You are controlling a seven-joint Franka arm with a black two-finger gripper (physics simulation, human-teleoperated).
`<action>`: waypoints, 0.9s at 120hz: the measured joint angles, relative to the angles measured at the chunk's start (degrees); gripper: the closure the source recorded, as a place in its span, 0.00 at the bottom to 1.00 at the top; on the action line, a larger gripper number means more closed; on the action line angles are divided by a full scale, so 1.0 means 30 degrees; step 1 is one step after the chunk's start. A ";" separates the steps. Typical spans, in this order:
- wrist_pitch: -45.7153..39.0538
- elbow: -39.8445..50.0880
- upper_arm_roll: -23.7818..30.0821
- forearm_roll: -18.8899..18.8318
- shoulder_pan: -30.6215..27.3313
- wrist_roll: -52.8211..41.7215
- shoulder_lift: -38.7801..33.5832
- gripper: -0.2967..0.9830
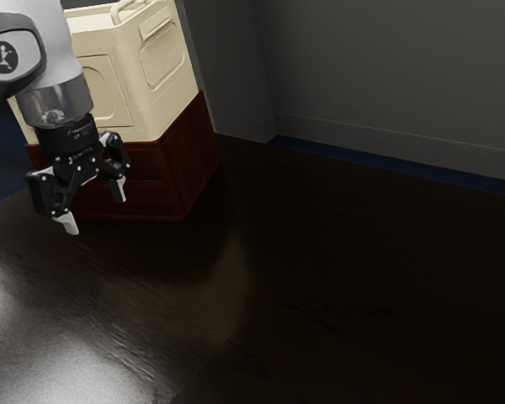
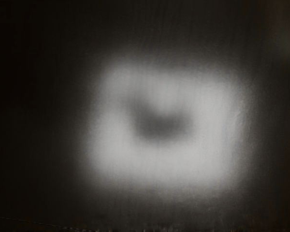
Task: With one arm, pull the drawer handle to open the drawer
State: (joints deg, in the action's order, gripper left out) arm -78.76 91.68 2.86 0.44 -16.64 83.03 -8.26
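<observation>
Claw [image 1: 96, 210]: wide, with its two pale fingertips pointing down and set well apart; nothing is held between them. The white arm [image 1: 57, 63] enters above the claw from the exterior view's upper left.

Item under inspection, the drawer: it belongs to the reddish-brown wooden chest [image 1: 194, 160], located behind the claw as the exterior camera sees it. The claw overlaps part of the chest's front, and the gap between the two cannot be judged. Fine horizontal lines cross the front; the drawer's face [image 1: 151, 195] appears, as far as the dim light allows, to sit flush with the chest. The handle cannot be made out.

On top of the chest, behind and above the claw, rests a cream container [image 1: 164, 71] with recessed side panels and a raised grip on its lid. The chest stands on the dark, glossy table [image 1: 320, 269], which extends below the claw and well out past it toward the exterior view's right. Beyond the table, far from the claw, rises a grey wall [image 1: 387, 67] with a blue strip [image 1: 345, 152] along its foot.

Wrist view: a bright, squarish reflection [image 2: 212, 145] on a dark surface, with a darker smudge inside it.
</observation>
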 joint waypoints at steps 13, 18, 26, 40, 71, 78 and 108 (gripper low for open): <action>-0.0828 0.0678 0.0028 -0.0033 -0.0040 0.0170 -0.0199 0.23; -0.1079 0.0719 -0.0028 -0.0363 -0.0134 0.0231 -0.0246 0.23; -0.1428 0.0763 -0.0300 -0.0679 -0.0504 0.0315 0.0026 0.23; -0.1582 0.0476 -0.0478 -0.0743 -0.0366 0.0583 0.0309 0.23; -0.1837 -0.0716 0.3722 0.0046 -0.6365 0.1105 0.1129 0.23; -0.2396 -0.0431 0.3588 0.0161 -0.6981 0.1202 0.1294 0.23; -0.5341 0.0355 0.2339 0.0084 -0.7496 0.1437 0.1728 0.23</action>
State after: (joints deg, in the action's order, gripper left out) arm -94.78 92.75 9.88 0.69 -39.13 87.34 -3.08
